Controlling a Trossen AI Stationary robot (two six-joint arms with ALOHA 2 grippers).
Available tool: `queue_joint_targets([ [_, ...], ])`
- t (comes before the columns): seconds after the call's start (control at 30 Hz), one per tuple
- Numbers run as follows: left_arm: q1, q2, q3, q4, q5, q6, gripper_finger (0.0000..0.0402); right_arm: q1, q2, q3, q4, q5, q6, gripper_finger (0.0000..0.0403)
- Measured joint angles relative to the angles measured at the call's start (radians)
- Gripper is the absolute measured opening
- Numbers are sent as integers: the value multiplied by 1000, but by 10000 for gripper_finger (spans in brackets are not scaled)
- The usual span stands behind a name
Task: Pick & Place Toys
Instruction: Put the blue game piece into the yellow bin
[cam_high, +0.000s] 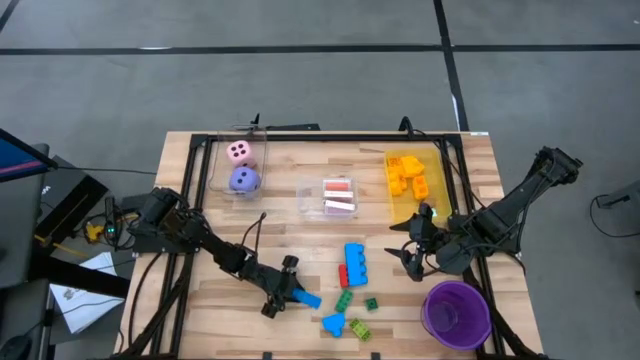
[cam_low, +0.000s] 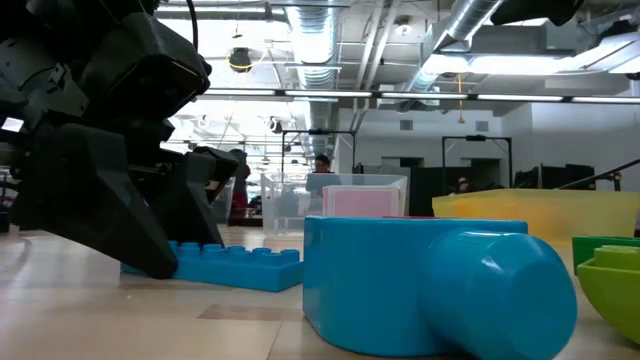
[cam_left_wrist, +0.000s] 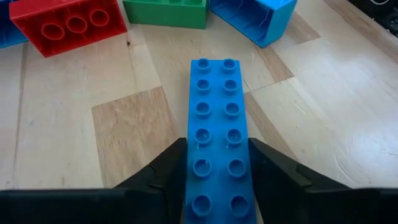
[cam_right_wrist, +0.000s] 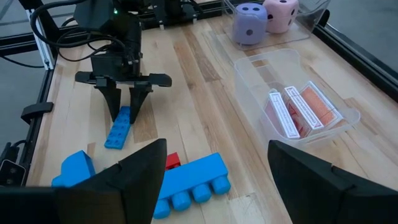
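My left gripper (cam_high: 287, 289) is at the table's near middle, shut on a long flat blue brick (cam_left_wrist: 216, 134) that lies on the wood; the brick also shows in the high view (cam_high: 305, 297). My right gripper (cam_high: 412, 258) is open and empty, beside the yellow bin's near end. Loose toys lie between the two grippers: a big blue brick (cam_high: 355, 262), a red brick (cam_high: 343, 275), green bricks (cam_high: 344, 300) and a blue piece (cam_high: 333, 323). A pink die (cam_high: 239, 151) and a purple die (cam_high: 244, 179) sit in a clear bin. Pink-backed cards (cam_high: 339, 197) sit in another clear bin. My left gripper pinches the flat blue brick's two long sides (cam_left_wrist: 194, 163) between its two fingers, near the end closest to the arm. The fingers (cam_right_wrist: 114, 106) come in at a slant, about halfway between straight down and level, and stand across the brick. The brick lies flat on the table, studs up.
A yellow see-through bin (cam_high: 437, 160) with orange and yellow bricks stands at the far right. A round purple cup (cam_high: 456, 312) stands at the near right corner. A black frame rail (cam_high: 330, 137) runs along the table's far side. Bare wood lies at the near left.
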Motion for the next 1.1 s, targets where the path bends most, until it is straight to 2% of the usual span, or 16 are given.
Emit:
queue_joint_targets([
  [0.2,0,2,-3,37,-1,0,149,0,0,0,12,0,-32,272],
  [0.33,12,4,-3,82,-7,0,140,0,7,1,55,1,-101,272],
  [0.5,42,4,-3,119,-5,-4,141,-1,43,1,133,-1,-233,272],
  [0.7,93,4,-3,281,0,-28,141,-1,125,1,265,-45,-467,272],
  [0.93,182,3,3,462,175,-192,143,-9,197,1,453,-53,-658,271],
  [1.1,223,3,52,527,295,-263,144,-11,225,1,521,-58,-726,271],
])
